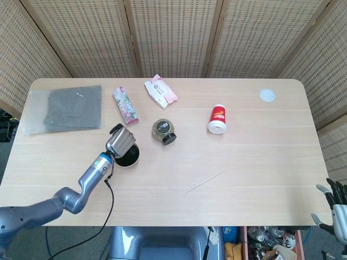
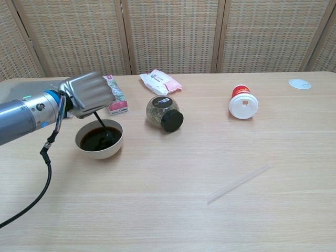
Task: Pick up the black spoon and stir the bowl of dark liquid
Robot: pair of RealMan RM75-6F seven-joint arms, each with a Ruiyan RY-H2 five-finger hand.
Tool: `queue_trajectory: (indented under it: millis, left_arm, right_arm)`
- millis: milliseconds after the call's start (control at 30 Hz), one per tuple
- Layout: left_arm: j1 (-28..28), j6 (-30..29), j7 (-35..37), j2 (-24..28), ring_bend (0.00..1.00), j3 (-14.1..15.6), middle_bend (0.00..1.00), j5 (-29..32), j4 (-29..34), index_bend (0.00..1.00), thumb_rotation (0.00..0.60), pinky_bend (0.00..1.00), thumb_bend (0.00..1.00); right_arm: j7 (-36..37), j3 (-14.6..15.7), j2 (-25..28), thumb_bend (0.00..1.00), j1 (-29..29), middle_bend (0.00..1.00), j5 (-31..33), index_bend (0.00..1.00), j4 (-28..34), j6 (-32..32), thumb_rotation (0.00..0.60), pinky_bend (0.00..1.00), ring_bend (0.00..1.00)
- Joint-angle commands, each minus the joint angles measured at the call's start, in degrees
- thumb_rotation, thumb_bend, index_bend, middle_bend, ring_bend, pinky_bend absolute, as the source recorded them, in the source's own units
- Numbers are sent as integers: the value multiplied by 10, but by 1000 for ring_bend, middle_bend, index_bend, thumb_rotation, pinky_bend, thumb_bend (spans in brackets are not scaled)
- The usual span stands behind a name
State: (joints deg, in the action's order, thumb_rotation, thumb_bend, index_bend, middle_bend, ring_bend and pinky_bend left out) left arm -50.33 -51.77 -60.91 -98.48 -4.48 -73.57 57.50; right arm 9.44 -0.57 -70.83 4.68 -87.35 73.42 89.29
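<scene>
1. woven cane screens stand behind a pale wooden table (image 1: 260,162), and all the work sits toward its left half.
2. the left hand (image 2: 86,94) is clenched around the top of the black spoon (image 2: 101,124); the fingers are curled in tight over the handle, so only the lower shaft shows beneath them in the chest view.
3. the spoon's long axis slants down and to the right from the fist, with its tip dipped into the dark liquid (image 2: 100,139) toward the right side of the white bowl (image 2: 100,151).
4. the bowl sits directly under and just nearer than the hand, so i judge the stirring is under way, and any further sweep has to stay inside the rim, since the spoon's tip is close to the bowl's right wall.
5. the right hand (image 1: 337,210) shows only at the lower right edge of the head view, off the table and well apart from the bowl; its fingers look spread and hold nothing. the left hand is by far the nearer one.
6. counting outward: one bowl, one spoon, one round jar with a black lid (image 2: 164,112) lying on its side just right of the bowl, one floral box (image 1: 125,105) on the far side of the hand, one pink wipes packet (image 1: 160,91), one red and white cup (image 1: 218,119) on its side, one clear straw (image 1: 205,180) nearer and to the right, one small white disc (image 1: 267,95) at the far right, and one bagged grey cloth (image 1: 66,109) at the far left.
</scene>
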Motion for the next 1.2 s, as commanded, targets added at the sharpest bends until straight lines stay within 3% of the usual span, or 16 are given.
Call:
queue_trajectory:
  millis: [33,367,800,1200]
  left_arm:
    - [6,-5,6,11,692,6,812,-2,10,755,600,707,399]
    - [28,-27,22,58,692,29,813,-23,78,758,600,707,399]
    - [31,-29,1,50,692,22,800,-4,92,746,600,707,400]
    - [28,-26,-38,36,686,14,786,27,97,638,600,707,399]
  right_arm:
    - [0,0,0,357,0,154,-1,243,0,0,600,0,0]
    - [-1,0,1,357,-1,155,-7,243,2,5,600,0,0]
    - [1,1,2,357,2,155,-8,243,3,9,600,0,0]
    - [1,0,3,357,3,156,-6,243,4,10,600,0,0]
